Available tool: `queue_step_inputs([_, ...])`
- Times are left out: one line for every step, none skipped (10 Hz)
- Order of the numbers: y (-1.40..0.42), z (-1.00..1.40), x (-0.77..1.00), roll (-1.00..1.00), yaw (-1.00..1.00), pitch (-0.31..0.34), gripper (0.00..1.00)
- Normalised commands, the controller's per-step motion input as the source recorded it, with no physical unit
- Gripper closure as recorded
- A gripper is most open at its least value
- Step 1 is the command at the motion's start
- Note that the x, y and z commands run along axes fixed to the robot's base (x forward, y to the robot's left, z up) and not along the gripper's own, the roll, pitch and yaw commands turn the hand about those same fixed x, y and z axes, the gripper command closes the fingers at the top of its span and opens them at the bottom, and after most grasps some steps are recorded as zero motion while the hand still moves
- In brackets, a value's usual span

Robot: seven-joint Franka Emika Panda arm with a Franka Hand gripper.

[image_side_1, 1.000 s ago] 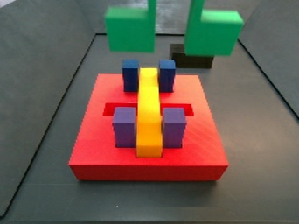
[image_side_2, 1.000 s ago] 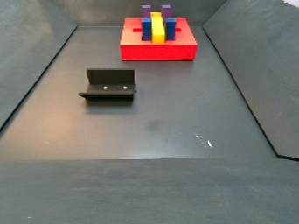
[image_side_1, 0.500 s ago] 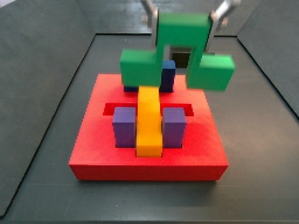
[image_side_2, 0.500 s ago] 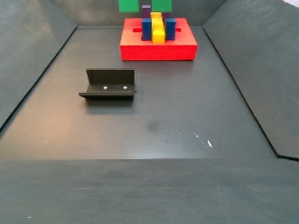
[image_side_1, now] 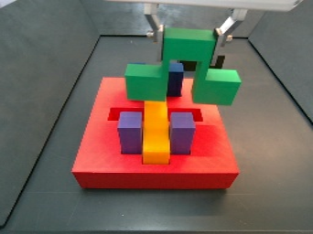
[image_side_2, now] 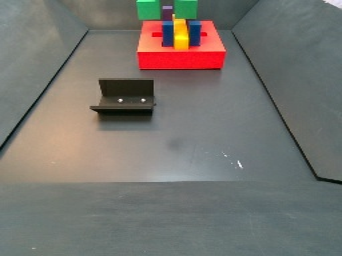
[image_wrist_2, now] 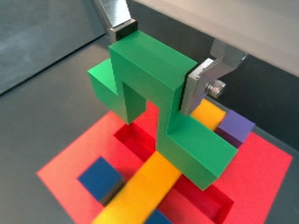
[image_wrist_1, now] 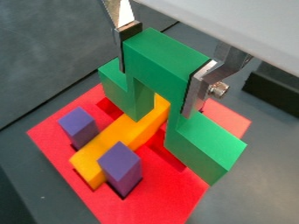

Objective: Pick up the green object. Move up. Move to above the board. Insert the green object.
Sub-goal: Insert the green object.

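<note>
Gripper (image_wrist_1: 163,74) fingers clamped the raised middle cube of the green object (image_wrist_1: 158,87), seemingly rigid and light, above the board (image_side_1: 110,164).

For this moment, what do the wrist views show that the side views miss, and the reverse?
Only the wrist views show up close the gripper with its silver fingers clamped on the raised middle cube of the bright green blocky arch, hanging over the long yellow bar.

Only a side view shows the whole dark L-shaped fixture standing on the grey floor, apart from the board.

Both kinds of view show the flat red square board and the purple blocks on it, with the arch held above them.
</note>
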Motion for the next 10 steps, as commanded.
queue_step_inputs([0.0, 0.0, -0.21, -0.12, 0.0, -0.134, 1.0])
queue_step_inputs([0.07, 0.0, -0.32, 0.0, -0.07, -0.071, 1.0])
queue_step_inputs([0.09, 0.0, -0.36, 0.01, -0.11, -0.039, 1.0])
queue_step_inputs([0.04, 0.0, -0.3, 0.04, -0.08, -0.037, 1.0])
queue_step_inputs([0.02, 0.0, -0.22, 0.05, -0.02, -0.026, 1.0])
queue_step_inputs([0.0, 0.0, 0.0, 0.0, 0.08, 0.0, 1.0])
queue_step_inputs([0.0, -0.07, 0.2, -0.02, 0.17, -0.033, 1.0])
queue_step_inputs([0.0, -0.2, 0.23, -0.04, 0.16, -0.066, 1.0])
queue_step_inputs([0.03, -0.28, 0.01, 0.0, 0.1, -0.05, 1.0])
queue_step_inputs([0.11, -0.32, 0.0, 0.03, 0.05, -0.02, 1.0])
